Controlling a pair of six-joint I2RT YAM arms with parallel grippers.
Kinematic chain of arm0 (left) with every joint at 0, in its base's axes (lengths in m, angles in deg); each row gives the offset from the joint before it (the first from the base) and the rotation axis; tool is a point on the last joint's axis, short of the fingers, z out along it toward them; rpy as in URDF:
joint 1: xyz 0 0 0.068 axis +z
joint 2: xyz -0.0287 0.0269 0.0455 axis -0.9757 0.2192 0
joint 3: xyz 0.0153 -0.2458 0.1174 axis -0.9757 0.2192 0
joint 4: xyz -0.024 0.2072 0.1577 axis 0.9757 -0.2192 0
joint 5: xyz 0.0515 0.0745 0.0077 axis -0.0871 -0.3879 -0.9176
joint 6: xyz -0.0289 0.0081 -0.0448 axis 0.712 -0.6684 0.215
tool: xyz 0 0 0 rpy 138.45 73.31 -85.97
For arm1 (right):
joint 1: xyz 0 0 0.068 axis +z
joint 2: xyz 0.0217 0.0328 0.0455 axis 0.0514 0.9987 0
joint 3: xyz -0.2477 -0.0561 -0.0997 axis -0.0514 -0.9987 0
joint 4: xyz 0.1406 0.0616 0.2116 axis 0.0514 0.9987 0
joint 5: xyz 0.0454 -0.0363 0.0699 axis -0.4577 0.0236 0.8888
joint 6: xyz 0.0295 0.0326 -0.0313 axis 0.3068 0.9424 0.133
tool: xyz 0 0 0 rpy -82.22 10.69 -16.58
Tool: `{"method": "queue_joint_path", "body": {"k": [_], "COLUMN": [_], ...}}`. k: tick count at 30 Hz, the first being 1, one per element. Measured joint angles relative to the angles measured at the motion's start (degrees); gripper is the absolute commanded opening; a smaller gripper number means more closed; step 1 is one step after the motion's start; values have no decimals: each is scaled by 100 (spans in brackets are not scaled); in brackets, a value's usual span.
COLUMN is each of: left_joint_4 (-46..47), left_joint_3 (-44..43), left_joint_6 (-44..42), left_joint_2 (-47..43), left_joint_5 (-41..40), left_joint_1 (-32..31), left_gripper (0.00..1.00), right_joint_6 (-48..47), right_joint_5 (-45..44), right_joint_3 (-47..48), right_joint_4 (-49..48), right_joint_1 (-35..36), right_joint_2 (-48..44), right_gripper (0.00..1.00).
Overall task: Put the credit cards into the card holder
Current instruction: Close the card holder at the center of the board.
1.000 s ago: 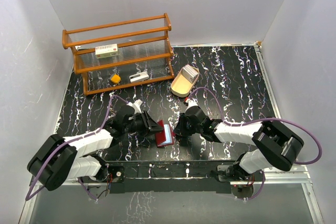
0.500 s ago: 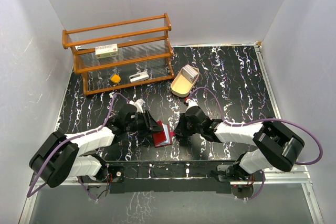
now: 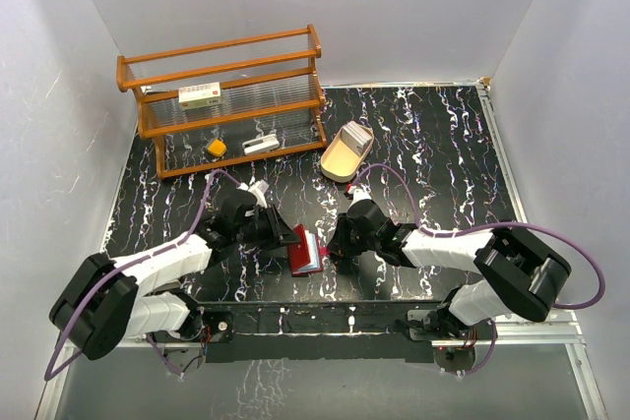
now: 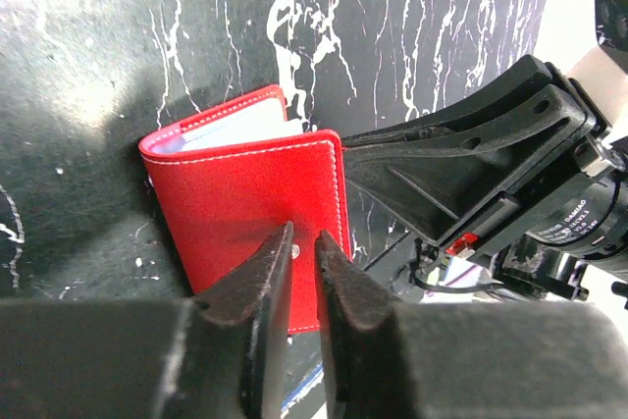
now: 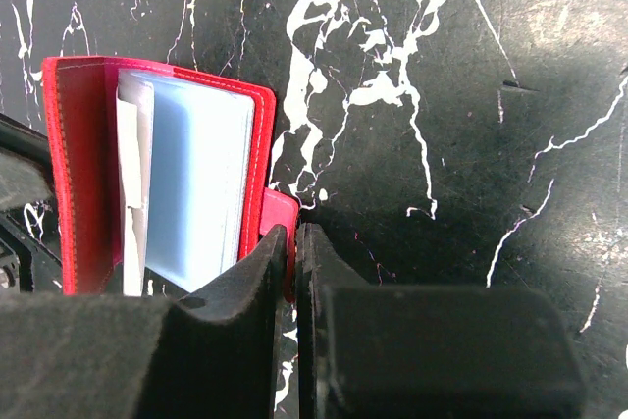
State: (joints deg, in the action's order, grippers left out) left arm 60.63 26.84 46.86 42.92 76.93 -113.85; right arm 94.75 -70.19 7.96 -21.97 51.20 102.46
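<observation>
The red card holder (image 3: 307,253) stands half open on the dark marbled table between my two grippers. In the right wrist view its pale blue pockets (image 5: 201,183) face me, with a whitish pocket page (image 5: 130,174) standing just inside the red cover (image 5: 77,164). My right gripper (image 5: 292,235) is shut on the holder's snap tab (image 5: 280,209). My left gripper (image 4: 304,242) hovers at the outer red cover (image 4: 245,193), its jaws a narrow gap apart with the snap stud showing between the tips. A pale stack (image 3: 357,135) lies in the tan tray.
A wooden rack (image 3: 226,76) stands at the back left with a white red-labelled box (image 3: 200,95) on its shelf. A yellow item (image 3: 216,148) and a white one (image 3: 261,145) lie under it. The tan oval tray (image 3: 338,162) sits behind the holder.
My left gripper's jaws have drawn closer together and its arm has shifted slightly. The right gripper has kept its hold on the tab, and the holder has barely moved.
</observation>
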Motion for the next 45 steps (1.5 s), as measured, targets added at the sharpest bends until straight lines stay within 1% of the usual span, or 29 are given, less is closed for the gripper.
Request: {"method": "queue_joint_path", "body": {"k": [3, 5, 13, 15, 18, 21, 26, 31, 37, 45], "left_joint_4": [-256, -348, -190, -105, 68, 236, 363, 374, 564, 743], "left_joint_3": [-72, -85, -87, -90, -90, -90, -90, -87, 13, 105], "left_joint_6": [-120, -190, -297, -313, -319, -321, -337, -367, -343, -251], "left_joint_2": [-173, -164, 439, 616, 846, 1008, 1075, 1078, 1073, 1060], "left_joint_5": [-179, -229, -17, 42, 114, 166, 212, 205, 210, 214], "left_joint_1": [0, 0, 0, 0, 0, 0, 0, 0, 0, 0], "left_gripper": [1, 0, 1, 2, 4, 6, 6, 6, 7, 7], "right_joint_6": [-13, -15, -13, -13, -11, 13, 85, 232, 422, 553], "right_joint_5": [0, 0, 2, 4, 44, 136, 299, 514, 748, 903], "right_joint_3": [0, 0, 37, 48, 70, 160, 269, 317, 387, 422], "right_joint_4": [0, 0, 28, 37, 74, 151, 149, 133, -13, -184], "right_joint_1": [0, 0, 2, 2, 2, 2, 2, 2, 2, 2], "right_joint_2": [0, 0, 0, 0, 0, 0, 2, 11, 129, 354], "right_gripper": [3, 3, 3, 6, 13, 15, 20, 21, 24, 26]}}
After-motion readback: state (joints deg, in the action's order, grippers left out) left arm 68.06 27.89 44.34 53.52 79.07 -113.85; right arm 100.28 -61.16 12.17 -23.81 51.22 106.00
